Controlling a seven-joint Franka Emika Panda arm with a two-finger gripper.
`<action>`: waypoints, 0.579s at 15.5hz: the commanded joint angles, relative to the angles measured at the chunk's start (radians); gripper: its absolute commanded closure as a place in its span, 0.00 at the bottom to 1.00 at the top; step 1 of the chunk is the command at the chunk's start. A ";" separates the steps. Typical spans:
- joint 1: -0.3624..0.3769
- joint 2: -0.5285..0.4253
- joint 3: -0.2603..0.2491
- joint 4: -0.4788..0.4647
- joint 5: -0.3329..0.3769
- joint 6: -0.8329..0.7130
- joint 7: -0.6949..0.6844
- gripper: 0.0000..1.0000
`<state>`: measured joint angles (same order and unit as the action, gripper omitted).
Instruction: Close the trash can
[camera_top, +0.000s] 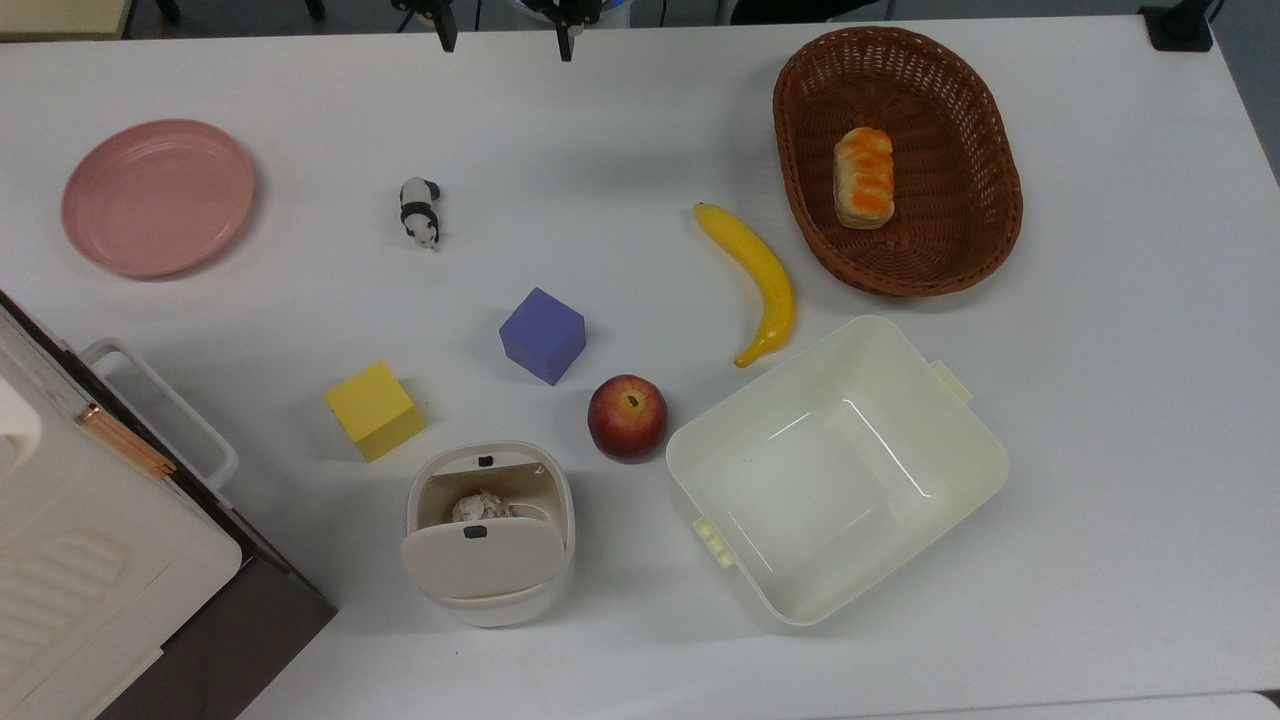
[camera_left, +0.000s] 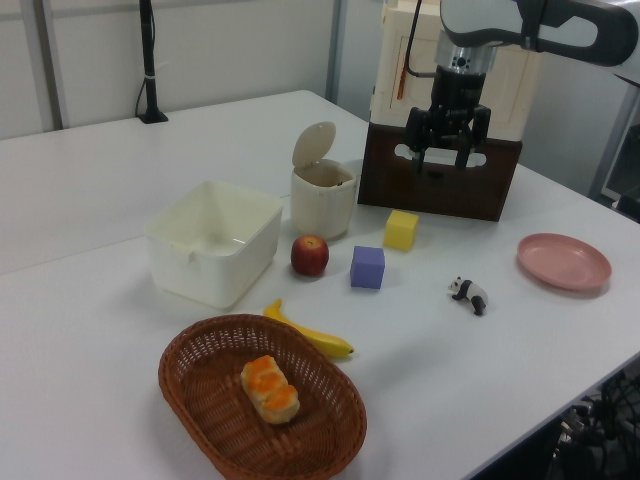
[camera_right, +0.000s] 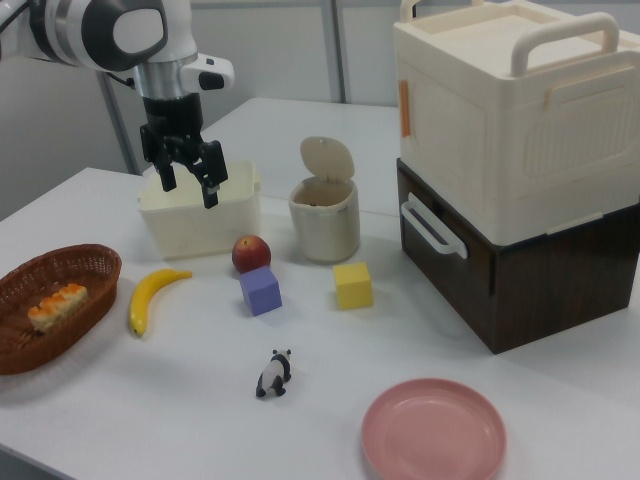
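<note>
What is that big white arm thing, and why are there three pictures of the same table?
It is a robot arm. Its gripper has two jaws, open now and holding nothing, hanging above the table. Three cameras watch it: one from above, two from opposite sides. On the table are a small trash can with its lid up, an apple, a banana, two cubes, a toy panda, a pink plate, a cream tub and a basket holding bread.
</note>
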<state>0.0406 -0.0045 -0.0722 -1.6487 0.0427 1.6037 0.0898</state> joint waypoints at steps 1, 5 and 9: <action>-0.008 -0.011 0.008 -0.019 0.014 0.028 -0.019 0.06; -0.008 -0.009 0.008 -0.019 0.013 0.028 -0.021 0.36; -0.008 -0.009 0.008 -0.019 0.014 0.055 -0.051 0.96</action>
<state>0.0405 -0.0045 -0.0722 -1.6492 0.0427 1.6243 0.0861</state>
